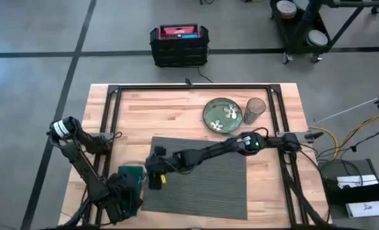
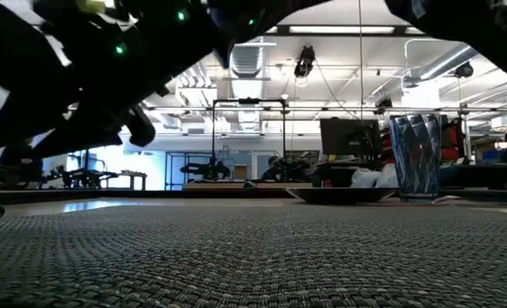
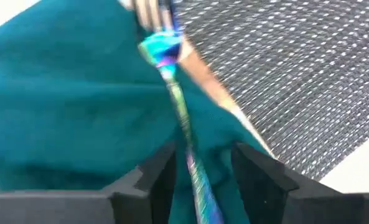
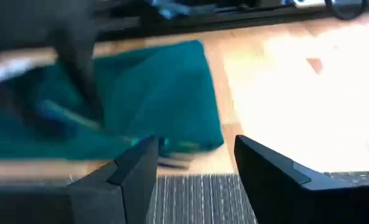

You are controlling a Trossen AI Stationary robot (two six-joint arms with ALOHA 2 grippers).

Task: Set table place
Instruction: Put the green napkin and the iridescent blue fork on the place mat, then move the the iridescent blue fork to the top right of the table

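The left claw is open around a thin shiny rainbow-coloured utensil over the dark green cloth napkin. Right beside it, the right claw is open, at the left edge of the dark grey ribbed placemat. Farther off on the light-wood counter, a green flowered plate and clear glass cup look empty.

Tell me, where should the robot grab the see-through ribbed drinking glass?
Grip the clear ribbed drinking glass around its upright side wall, probably mid-height, coming from the side away from the green flowered plate close beside it.
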